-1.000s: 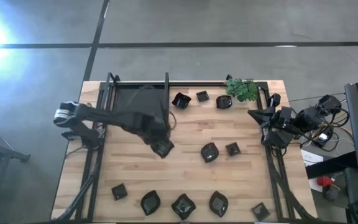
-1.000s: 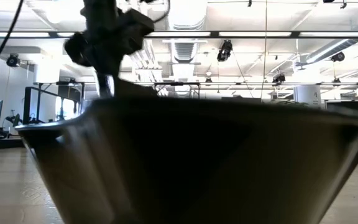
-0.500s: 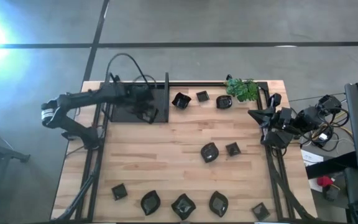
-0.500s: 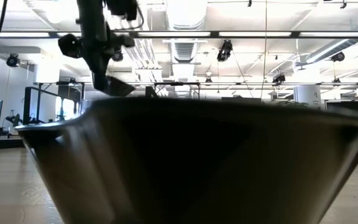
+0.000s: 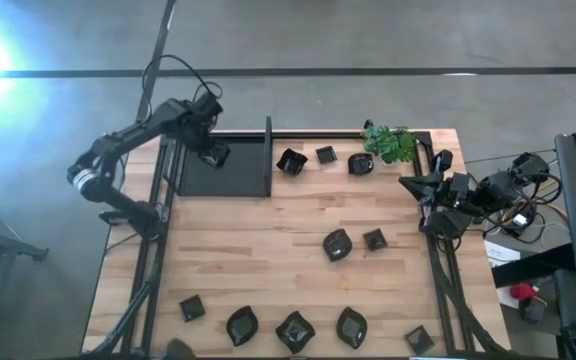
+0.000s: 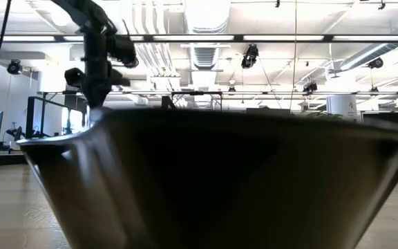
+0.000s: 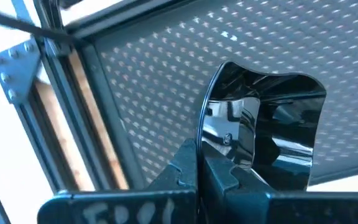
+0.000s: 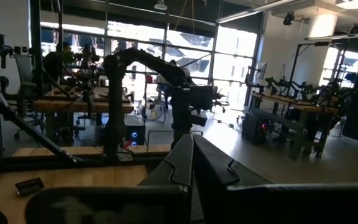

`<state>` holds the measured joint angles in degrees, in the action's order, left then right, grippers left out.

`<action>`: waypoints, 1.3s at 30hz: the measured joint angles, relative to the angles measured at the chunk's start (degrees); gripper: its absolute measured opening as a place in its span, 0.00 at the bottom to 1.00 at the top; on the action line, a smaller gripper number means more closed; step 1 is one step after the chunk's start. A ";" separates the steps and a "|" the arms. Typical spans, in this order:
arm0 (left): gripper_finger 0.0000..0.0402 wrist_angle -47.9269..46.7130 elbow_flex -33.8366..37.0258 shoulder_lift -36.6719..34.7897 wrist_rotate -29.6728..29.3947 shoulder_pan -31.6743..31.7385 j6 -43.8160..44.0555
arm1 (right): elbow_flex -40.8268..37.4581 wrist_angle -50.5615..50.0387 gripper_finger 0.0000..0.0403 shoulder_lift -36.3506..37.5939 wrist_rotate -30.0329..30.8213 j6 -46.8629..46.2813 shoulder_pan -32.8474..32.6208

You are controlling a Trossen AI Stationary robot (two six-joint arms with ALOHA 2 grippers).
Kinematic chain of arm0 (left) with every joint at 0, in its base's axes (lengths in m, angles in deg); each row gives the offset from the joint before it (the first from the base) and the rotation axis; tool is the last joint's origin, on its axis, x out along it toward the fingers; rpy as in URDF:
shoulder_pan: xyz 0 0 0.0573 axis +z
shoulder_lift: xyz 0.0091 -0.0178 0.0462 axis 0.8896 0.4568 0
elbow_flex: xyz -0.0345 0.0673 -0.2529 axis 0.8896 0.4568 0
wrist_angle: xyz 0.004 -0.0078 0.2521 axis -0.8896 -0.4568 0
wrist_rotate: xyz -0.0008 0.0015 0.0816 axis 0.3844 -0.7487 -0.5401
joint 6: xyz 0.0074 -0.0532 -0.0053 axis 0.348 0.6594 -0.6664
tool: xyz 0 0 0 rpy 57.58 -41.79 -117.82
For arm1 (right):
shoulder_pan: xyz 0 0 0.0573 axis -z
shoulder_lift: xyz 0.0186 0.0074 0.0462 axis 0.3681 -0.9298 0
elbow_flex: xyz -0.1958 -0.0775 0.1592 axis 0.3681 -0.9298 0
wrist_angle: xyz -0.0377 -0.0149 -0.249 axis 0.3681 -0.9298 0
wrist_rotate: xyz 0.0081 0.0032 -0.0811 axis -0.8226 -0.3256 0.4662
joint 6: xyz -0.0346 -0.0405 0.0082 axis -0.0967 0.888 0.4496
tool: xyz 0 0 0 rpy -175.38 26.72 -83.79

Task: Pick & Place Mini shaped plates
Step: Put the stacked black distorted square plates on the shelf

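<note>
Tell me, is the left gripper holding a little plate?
Yes. The left gripper is shut on a mini plate, above the black tray.

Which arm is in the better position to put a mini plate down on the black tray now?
The left. Its gripper is shut on a mini plate directly above the black tray. The right gripper waits shut at the table's right edge, holding nothing.

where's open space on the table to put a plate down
Bare wood spans the middle, between the tray and the front row of plates. It is crowded at the back by the plant, and around the two centre-right plates.
</note>
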<state>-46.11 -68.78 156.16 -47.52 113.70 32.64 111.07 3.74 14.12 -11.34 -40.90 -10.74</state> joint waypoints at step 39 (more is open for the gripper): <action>0.00 10.77 -0.03 15.65 -5.29 9.09 -34.17 | 0.00 0.09 0.02 0.07 0.07 2.00 0.02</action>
<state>-35.34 -68.81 171.81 -52.81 122.78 -1.54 111.07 3.82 14.19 -11.27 -38.89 -10.72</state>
